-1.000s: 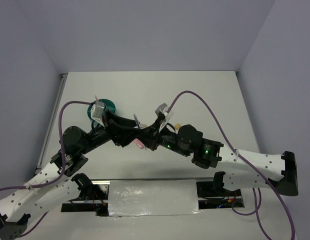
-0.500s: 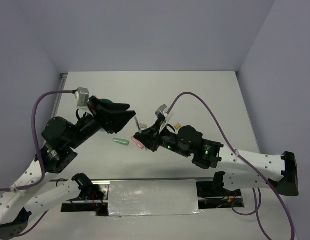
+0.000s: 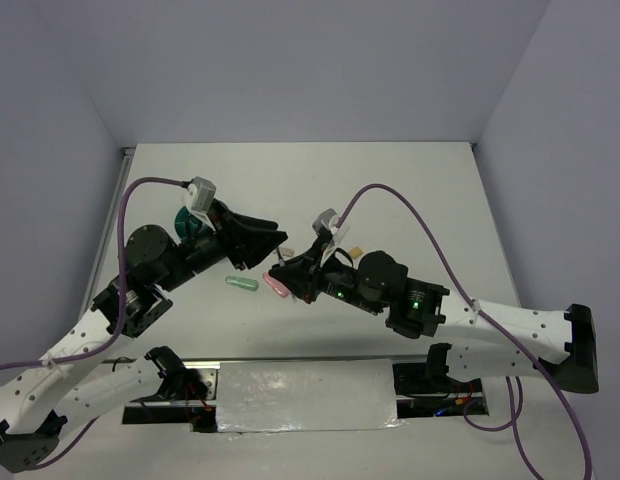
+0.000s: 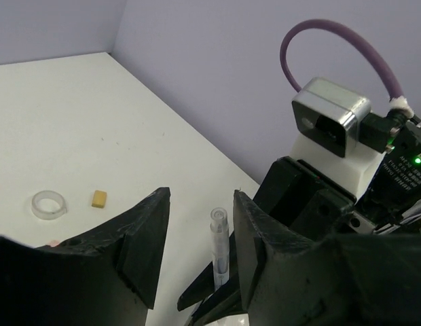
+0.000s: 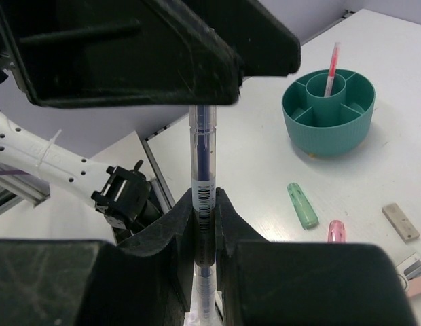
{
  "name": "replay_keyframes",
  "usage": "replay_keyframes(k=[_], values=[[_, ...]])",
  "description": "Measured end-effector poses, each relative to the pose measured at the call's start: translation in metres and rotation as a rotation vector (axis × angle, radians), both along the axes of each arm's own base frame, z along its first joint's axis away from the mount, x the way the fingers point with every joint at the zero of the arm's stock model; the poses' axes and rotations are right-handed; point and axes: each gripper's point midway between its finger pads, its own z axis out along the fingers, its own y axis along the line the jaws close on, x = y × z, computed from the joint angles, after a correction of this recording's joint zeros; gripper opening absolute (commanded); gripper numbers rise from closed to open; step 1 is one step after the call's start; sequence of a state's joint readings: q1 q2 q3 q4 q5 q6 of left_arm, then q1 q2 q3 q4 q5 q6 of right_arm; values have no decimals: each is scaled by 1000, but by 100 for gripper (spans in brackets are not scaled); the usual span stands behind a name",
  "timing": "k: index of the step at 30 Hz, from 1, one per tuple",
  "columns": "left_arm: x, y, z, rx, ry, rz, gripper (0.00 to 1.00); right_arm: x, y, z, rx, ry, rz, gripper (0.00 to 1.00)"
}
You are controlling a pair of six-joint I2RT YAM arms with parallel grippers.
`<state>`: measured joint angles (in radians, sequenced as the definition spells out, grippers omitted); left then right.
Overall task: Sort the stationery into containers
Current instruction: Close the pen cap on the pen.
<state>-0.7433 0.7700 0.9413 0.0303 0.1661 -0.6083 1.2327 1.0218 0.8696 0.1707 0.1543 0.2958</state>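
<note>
Thin pen (image 5: 203, 156): light, stiff, slick barrel, prob rolls if dropped. It stands upright in mid-air above the counter (image 3: 410, 180), lower barrel pinched in right claw (image 5: 204, 204). Left claw (image 4: 202, 204) is part-wide, jaws either side of the pen's top end, not touching. Best take: upper barrel, above the right claw's pinch. Teal organiser cup (image 5: 326, 136) sits well apart on left arm's side, red-pink pen (image 5: 331, 68) in its centre ring. Mint eraser (image 5: 302, 205) + pink eraser (image 5: 335, 231) lie on the way, so go over them. Arms are crowded; more room on far side of counter.

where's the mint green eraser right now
In the top view the mint-green eraser lies flat left of centre, just left of the pink eraser and on the near side of the teal cup.
</note>
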Motion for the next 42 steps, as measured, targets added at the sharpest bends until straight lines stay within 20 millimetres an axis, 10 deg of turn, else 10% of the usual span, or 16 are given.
replay_keyframes(k=[9, 40, 42], values=[[-8, -7, -2, -18, 8, -57, 0, 3, -1, -2, -13, -7, -12, 0], [13, -10, 17, -257, -62, 107, 0, 32, -9, 27, -259, -49, 105, 0], [12, -6, 16, -241, -42, 125, 27, 31, -7, 24, -252, -45, 112, 0]])
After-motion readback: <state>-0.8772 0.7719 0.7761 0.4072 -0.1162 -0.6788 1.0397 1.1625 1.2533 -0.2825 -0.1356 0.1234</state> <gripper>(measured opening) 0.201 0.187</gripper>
